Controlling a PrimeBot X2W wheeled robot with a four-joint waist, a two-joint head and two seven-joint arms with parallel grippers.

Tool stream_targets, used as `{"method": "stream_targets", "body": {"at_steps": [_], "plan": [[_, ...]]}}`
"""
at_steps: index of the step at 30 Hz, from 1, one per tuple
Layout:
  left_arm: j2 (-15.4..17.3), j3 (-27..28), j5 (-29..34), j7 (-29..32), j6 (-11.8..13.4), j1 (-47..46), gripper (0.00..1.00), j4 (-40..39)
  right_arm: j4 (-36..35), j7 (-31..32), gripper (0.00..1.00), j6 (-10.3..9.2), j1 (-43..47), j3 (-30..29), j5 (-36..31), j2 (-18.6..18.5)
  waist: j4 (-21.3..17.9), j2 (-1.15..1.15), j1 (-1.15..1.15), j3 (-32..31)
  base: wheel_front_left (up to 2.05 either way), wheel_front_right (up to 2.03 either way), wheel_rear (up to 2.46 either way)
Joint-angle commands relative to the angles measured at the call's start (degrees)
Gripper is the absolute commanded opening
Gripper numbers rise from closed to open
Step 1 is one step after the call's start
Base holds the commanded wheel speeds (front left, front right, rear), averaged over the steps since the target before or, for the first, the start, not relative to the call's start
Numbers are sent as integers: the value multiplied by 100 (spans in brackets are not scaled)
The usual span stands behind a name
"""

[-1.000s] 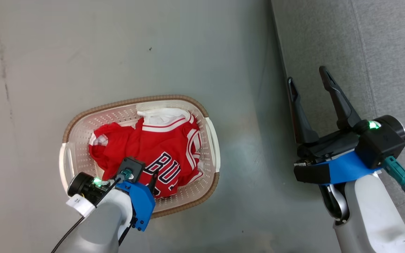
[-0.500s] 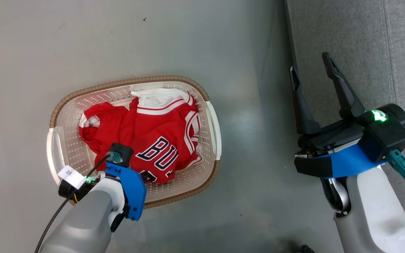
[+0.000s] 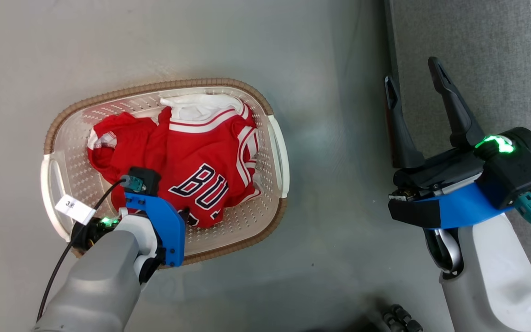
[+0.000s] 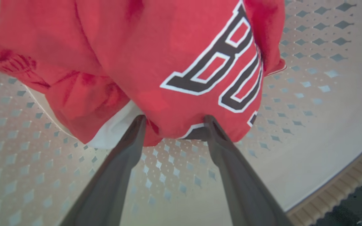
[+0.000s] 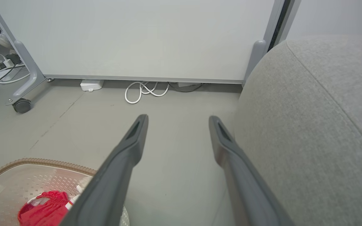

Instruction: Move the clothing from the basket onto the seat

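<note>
Mostly red, the clothing (image 3: 201,147) lies crumpled, white-striped, with black lettering.

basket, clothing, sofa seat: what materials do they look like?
Basket: looks like moulded cream plastic, slightly glossy, with a grid of small holes; the brown rim looks woven, maybe also plastic. Clothing: thin matte red fabric, creased, printed lettering. Seat: matte grey woven upholstery, stitched seam.
</note>
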Motion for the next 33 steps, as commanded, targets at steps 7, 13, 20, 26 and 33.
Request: {"method": "stream_targets", "body": {"at_steps": [7,13,20,26,33], "plan": [[10,-104,-379,-21,-7,-291,100,-93,-95,-6,100,11,-136,-10,-1,-20,-61,0,-1,262,0,0,0],[-21,-202,-674,-79,-7,-433,100,-190,-129,-6,100,11,-158,1,56,-20,-119,0,-1,429,0,0,0],[8,-590,-711,-181,-7,-596,22,-225,-162,-6,100,11,-155,-12,87,-20,-147,0,-1,553,0,0,0],[8,-847,-801,-464,-6,-630,0,-187,-121,-6,100,11,-157,-32,79,-20,-109,0,-1,507,0,0,0],[15,-1108,-1013,-1130,-7,-487,0,-303,-3,-6,100,11,-160,-1,114,-20,-26,0,-1,82,0,0,0]]}}
